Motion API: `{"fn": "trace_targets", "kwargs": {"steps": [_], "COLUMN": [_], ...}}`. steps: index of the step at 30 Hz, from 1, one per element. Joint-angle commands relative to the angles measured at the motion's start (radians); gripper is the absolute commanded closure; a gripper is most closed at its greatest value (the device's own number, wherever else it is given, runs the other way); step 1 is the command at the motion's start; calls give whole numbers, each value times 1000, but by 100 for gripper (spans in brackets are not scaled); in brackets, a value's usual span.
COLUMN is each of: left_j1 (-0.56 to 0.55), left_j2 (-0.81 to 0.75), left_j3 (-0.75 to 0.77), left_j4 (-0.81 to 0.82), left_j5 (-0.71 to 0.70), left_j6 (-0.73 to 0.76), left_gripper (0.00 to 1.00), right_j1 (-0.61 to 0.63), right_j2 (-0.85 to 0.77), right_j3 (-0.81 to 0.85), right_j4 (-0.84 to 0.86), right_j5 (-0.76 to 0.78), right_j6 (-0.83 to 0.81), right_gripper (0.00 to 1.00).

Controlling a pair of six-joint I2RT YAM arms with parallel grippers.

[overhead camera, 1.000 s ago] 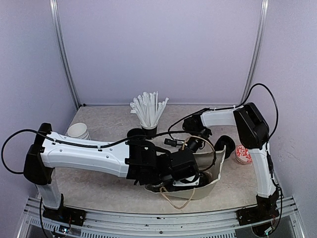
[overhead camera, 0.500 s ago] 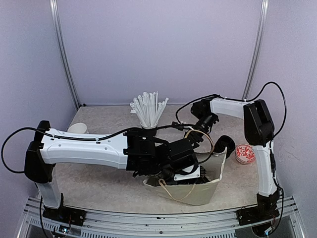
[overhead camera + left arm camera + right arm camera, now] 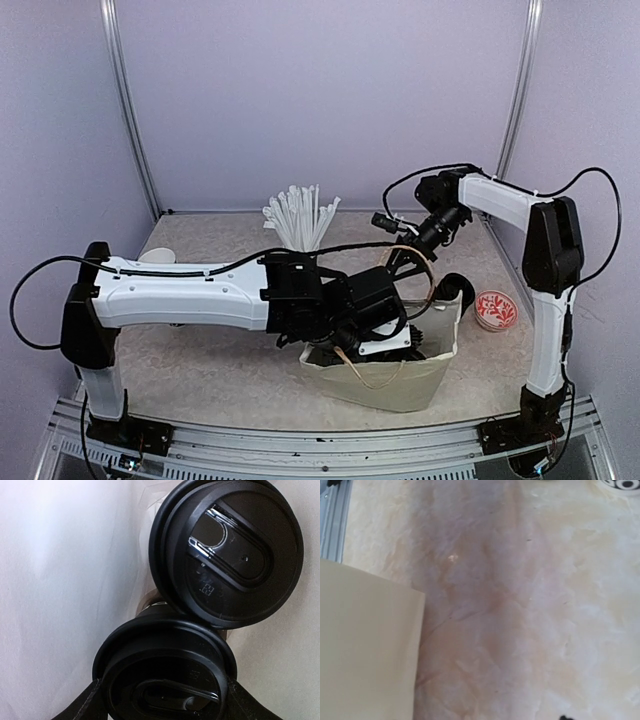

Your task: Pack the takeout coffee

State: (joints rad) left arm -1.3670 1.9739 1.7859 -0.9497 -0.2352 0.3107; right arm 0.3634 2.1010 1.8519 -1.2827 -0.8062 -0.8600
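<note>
As the right arm rose toward the far right over the last second, the paper bag (image 3: 385, 385) went from slumped and low to standing upright near the middle of the table, its mouth facing up. You could read that as the bag being pulled into shape by its far handle loop (image 3: 433, 285), which sat just beside the right gripper (image 3: 408, 252). From above you could not tell whether that claw still pinched the loop or had let it go.

The right wrist view did not settle it either. It gave you only bare table (image 3: 520, 605) and a flat side of the bag, with no fingers to judge by.

What the overhead view hid under the left wrist, the left wrist view showed plainly. The left gripper (image 3: 165, 702) was down inside the bag, its jaws set wide with one finger against each side of the held cup (image 3: 165, 670) at its black lid. A second cup (image 3: 227, 550), also lidded, sat just beyond it against the bag's pale wall, its lid overlapping the held one's rim.

So both coffees were inside the bag. With its walls now upright, your remaining step was probably to set the held cup down and release it.
</note>
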Motion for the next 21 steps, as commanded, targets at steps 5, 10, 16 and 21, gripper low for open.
{"fn": "trace_targets", "kwargs": {"steps": [5, 10, 16, 21], "left_j1": [16, 21, 3, -11], "left_j2": [114, 117, 84, 63], "left_j3": [-15, 18, 57, 60], "left_j4": [-29, -45, -131, -225], "left_j5": [129, 148, 178, 263], "left_j6": [-55, -69, -151, -262], "left_gripper": [39, 38, 40, 44], "right_j1": [-12, -18, -18, -18], "right_j2": [-85, -107, -106, -115], "right_j3": [-66, -90, -112, -125], "right_j4": [-45, -51, -43, -35], "right_j5": [-25, -31, -30, -49], "right_j6": [-65, -78, -67, -55], "right_gripper": [34, 35, 35, 35]}}
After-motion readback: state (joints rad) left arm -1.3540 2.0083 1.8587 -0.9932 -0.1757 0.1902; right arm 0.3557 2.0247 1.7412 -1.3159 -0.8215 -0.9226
